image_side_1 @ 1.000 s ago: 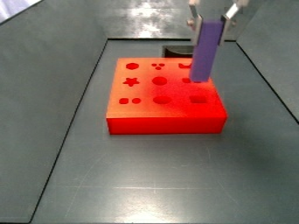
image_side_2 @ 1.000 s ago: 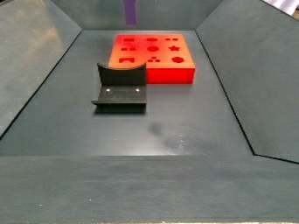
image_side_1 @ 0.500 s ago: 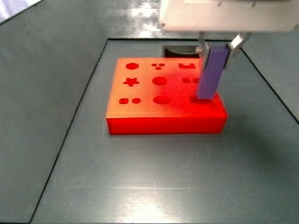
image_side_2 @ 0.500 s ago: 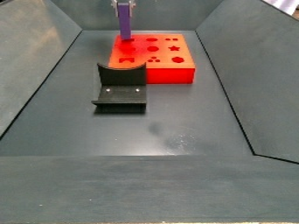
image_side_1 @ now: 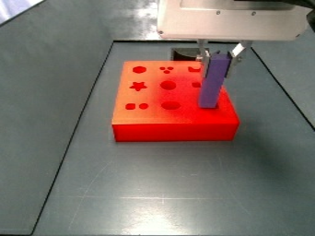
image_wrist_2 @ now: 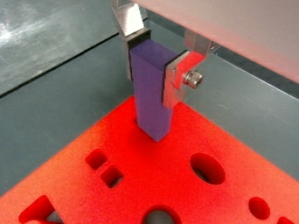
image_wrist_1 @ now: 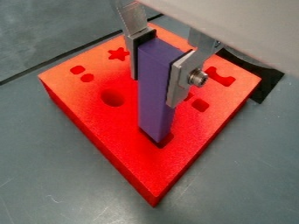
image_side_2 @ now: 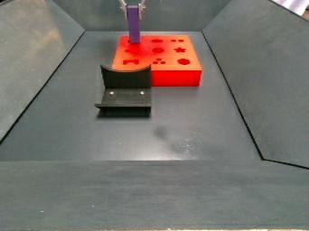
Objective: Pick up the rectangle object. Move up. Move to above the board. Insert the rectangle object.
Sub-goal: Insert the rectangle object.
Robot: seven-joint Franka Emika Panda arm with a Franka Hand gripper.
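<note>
My gripper [image_wrist_1: 160,54] is shut on the rectangle object [image_wrist_1: 156,92], a slim purple block held upright. It stands over the board [image_wrist_1: 105,131], a red-orange slab with darker cutouts. The block's lower end touches or enters the board near one corner. Both wrist views show the silver fingers [image_wrist_2: 177,76] clamping the block's upper part [image_wrist_2: 153,87]. In a side view the block [image_side_1: 213,81] stands at the board's right side [image_side_1: 147,120] under the gripper [image_side_1: 218,51]. In a side view the block [image_side_2: 132,25] stands at the board's far left corner [image_side_2: 182,72].
The dark fixture [image_side_2: 125,87] stands on the floor against the board's left front edge. A dark object [image_side_1: 187,54] lies just behind the board. Sloping grey walls [image_side_2: 42,81] enclose the bin floor [image_side_2: 157,135].
The gripper has come down with the purple block, from well above the board to its lower end meeting the board's top.
</note>
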